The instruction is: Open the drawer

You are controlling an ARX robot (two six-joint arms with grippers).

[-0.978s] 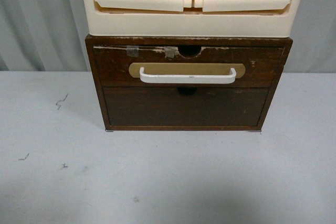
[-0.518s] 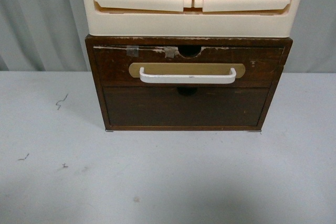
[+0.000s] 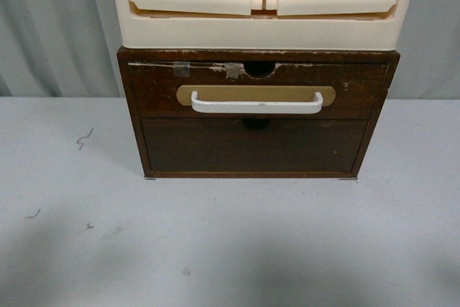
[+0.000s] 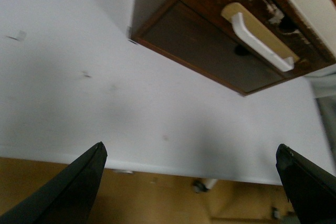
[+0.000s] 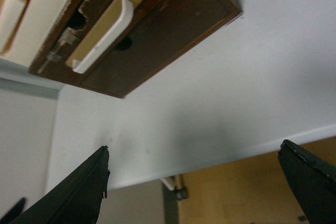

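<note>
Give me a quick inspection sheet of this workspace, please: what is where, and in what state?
Surface: pale grey table, a few small dark marks.
Job's things: wide dark brown wooden drawer shut; its white bar handle untouched; plain dark brown front beneath.
Clutter: cream plastic drawers stacked on top; tape pieces on the drawer's top edge.
Tools: left tool and right tool both open, empty, over the table's near edge, far from the handle.
Cables: nothing seen.
Surroundings: grey curtain behind; tan floor below.
</note>
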